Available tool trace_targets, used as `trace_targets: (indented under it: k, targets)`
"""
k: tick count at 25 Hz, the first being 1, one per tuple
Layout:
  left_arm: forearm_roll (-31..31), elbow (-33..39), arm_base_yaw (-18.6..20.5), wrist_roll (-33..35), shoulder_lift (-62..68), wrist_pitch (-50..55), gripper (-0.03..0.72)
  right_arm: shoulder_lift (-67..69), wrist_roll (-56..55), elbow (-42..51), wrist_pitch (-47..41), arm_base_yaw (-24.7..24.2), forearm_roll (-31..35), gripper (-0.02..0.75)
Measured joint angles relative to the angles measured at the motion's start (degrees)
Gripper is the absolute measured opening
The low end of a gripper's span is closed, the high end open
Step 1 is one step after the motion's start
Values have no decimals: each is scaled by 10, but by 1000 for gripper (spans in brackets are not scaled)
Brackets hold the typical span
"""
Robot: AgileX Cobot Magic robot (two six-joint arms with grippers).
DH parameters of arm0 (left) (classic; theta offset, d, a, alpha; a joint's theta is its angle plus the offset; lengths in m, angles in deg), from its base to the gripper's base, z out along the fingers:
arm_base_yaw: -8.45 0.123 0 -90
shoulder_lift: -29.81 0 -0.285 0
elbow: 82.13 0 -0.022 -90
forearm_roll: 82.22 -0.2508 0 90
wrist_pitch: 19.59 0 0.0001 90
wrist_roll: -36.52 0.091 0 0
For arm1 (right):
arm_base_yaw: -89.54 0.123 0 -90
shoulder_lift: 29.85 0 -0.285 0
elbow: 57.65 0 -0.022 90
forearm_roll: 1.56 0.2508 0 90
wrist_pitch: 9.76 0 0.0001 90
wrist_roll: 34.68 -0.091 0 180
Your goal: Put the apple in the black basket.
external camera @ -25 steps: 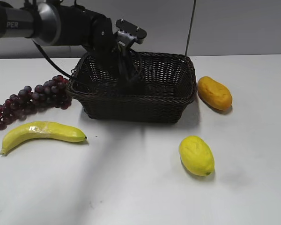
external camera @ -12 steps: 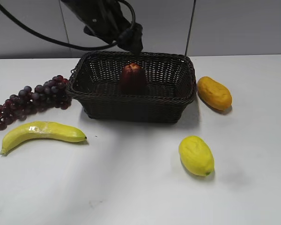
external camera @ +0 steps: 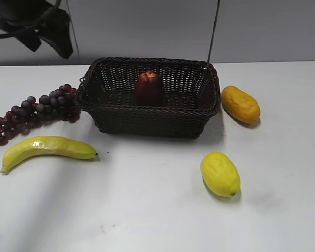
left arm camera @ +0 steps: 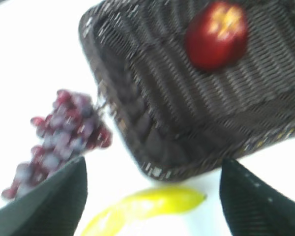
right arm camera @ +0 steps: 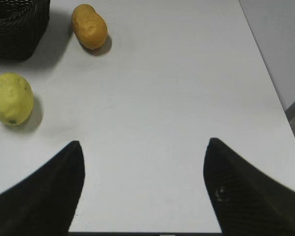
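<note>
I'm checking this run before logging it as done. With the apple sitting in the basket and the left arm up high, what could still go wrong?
Little, I think. The apple stands upright on its wider base in the black basket, but a table bump might still tip it, though the walls should contain it. The open left gripper hangs above the grapes and banana; descending carelessly could knock them.

Bright, even light fills all views, and soft shadows fall toward four o'clock from the lemon (external camera: 220, 174) and black basket (external camera: 149, 123). The left wrist view is motion-blurred, smearing the apple (left arm camera: 216, 35) and grapes (left arm camera: 64, 137) against a blown-out white table (left arm camera: 34, 59). The right wrist view is sharp, with its finger (right arm camera: 39, 196) silhouettes dark at seven and five o'clock.
</note>
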Motion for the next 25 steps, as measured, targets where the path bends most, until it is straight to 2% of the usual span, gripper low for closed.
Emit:
trace_targets:
  k: [6, 11, 18, 25]
  targets:
    - [-2, 34, 102, 0, -35, 5, 592, 0, 0, 0, 0, 0, 0, 573]
    - [-6, 139, 150, 0, -108, 5, 591, 0, 0, 0, 0, 0, 0, 573]
    - [-22, 343, 160, 0, -267, 2, 591, 0, 0, 0, 0, 0, 0, 573]
    - [-26, 526, 160, 0, -463, -48, 591, 0, 0, 0, 0, 0, 0, 573]
